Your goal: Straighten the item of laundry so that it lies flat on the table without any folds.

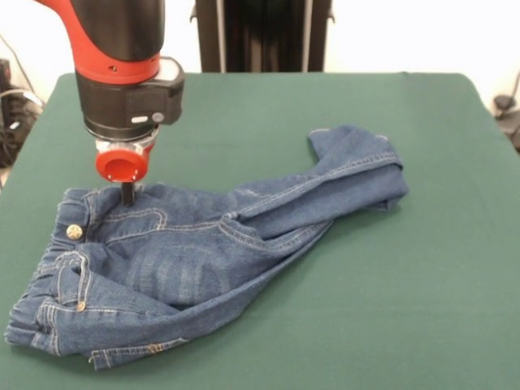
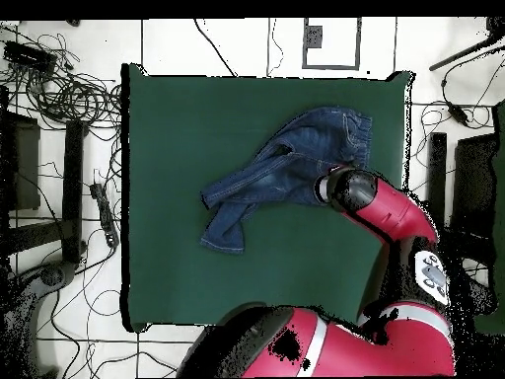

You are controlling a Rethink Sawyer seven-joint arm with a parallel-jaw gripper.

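Observation:
The item of laundry, a small pair of blue denim jeans, lies crumpled on the left half of the green table. Its waistband with the brass button is at the left. One leg runs up to the right and is doubled over at its end. The other part is folded along the near left edge. My gripper comes straight down onto the far corner of the waistband and touches the denim. In the overhead view the jeans show beside the arm's wrist, which hides the gripper.
The red and black arm reaches in over the table's edge. Cables and stands lie on the floor around the table.

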